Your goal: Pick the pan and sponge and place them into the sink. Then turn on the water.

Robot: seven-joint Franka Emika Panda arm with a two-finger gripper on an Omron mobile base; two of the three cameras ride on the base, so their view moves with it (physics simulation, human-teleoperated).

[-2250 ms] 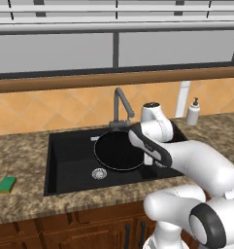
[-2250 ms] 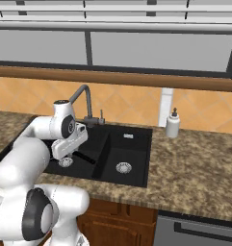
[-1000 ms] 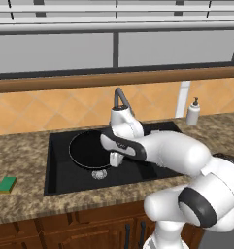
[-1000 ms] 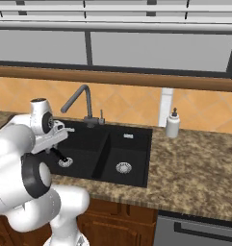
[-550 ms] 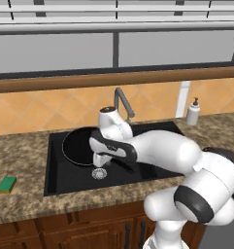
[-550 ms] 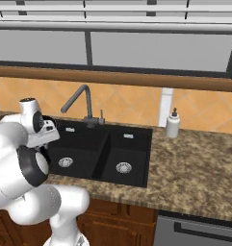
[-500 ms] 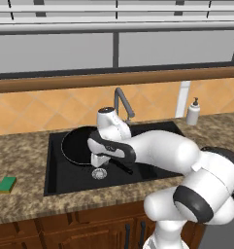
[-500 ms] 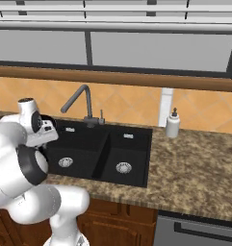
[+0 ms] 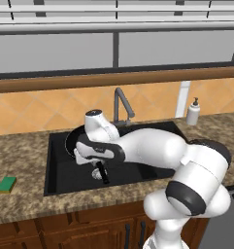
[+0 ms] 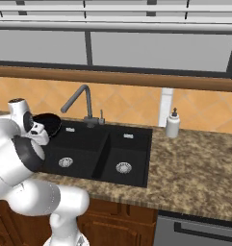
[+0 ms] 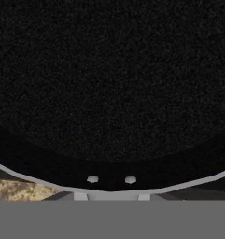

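My gripper [image 9: 95,163] is shut on the thin handle of the black pan [image 9: 71,141] and holds it above the left end of the black sink [image 9: 60,181]. From the right base view the pan [image 10: 48,123] hangs tilted over the sink's [image 10: 136,166] left rim. Its dark inside [image 11: 112,84] and two handle rivets face the hand view, just above my gripper [image 11: 111,196]. The green sponge [image 9: 7,184] lies on the counter left of the sink. No water shows at the faucet [image 9: 121,101].
A white soap dispenser [image 9: 192,112] stands on the granite counter right of the sink, also marked as the bottle [image 10: 173,124]. The faucet [image 10: 81,99] rises behind the divider between the basins. A tiled wall and window ledge close off the back.
My arm has swung left, carrying the pan from over the middle of the large basin to its left end. The gripper has stayed shut on the handle.
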